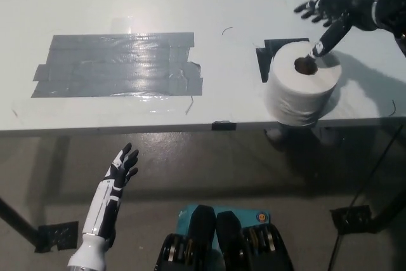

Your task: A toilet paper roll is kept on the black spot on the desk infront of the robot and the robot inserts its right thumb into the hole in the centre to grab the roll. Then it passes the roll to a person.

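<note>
The toilet paper roll [303,89] stands upright on the white desk [127,4], near its front edge, covering most of the black spot [265,54], of which only a corner shows at the roll's upper left. The right hand [330,18] hangs just above and behind the roll with its fingers spread wide and holding nothing, the thumb angled down toward the dark centre hole; the tip looks to be right at the hole's rim, though from this steep angle I cannot tell whether it has entered or only sits above the opening. The step in hand is therefore the thumb insertion, with grasp and handover not yet done. The next move calls for driving the thumb straight down the core, centred so it does not catch the soft paper edge or shove the roll toward the desk's front edge (which is close), and then closing the other fingers against the outer wall so the roll is pinched between thumb and fingers before any lift. The left hand [113,185] is held in the air at the robot's side, in front of the desk edge, its fingers loosely apart and empty. A large patch of grey tape [117,65] lies well apart from the roll, and no person is in view to receive it.
</note>
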